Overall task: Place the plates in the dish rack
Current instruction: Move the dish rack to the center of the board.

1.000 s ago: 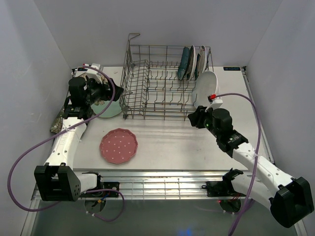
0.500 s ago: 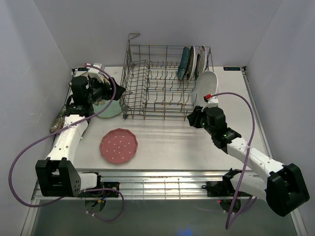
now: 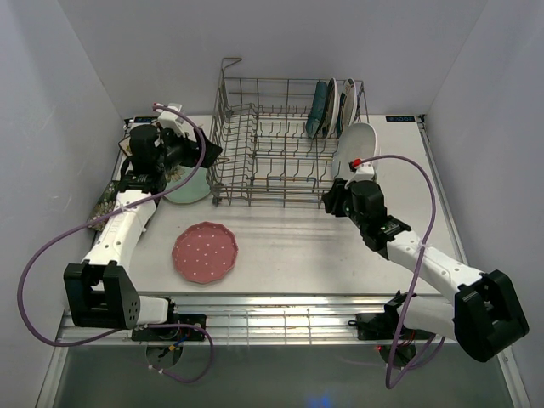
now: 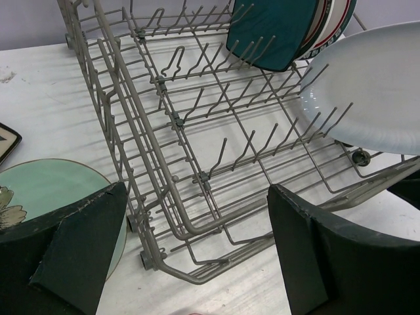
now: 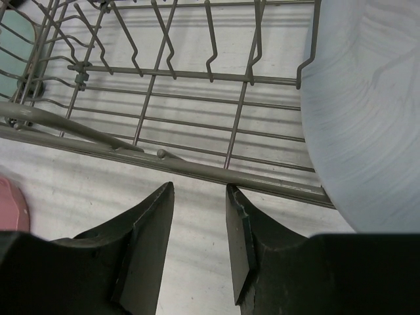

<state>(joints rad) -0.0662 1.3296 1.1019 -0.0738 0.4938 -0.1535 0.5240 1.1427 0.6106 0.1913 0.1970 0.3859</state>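
Observation:
The grey wire dish rack stands at the back middle. A dark teal square plate and red-rimmed round plates stand in its back right slots. The white oval plate leans at the rack's right front corner. The mint round plate lies left of the rack. The pink dotted plate lies flat in front. My left gripper is wide open and empty beside the rack's left end, over the mint plate. My right gripper is open and empty, just before the rack's front rail, with the white plate to its right.
A dark floral plate lies by the left wall; the corner of another plate, cream with a black rim, shows in the left wrist view. White walls close the sides and back. A metal rail runs along the table's near edge.
My right gripper has moved forward and left, closer to the rack's front right corner. My left gripper has swung right toward the rack's left end. No plate has moved.

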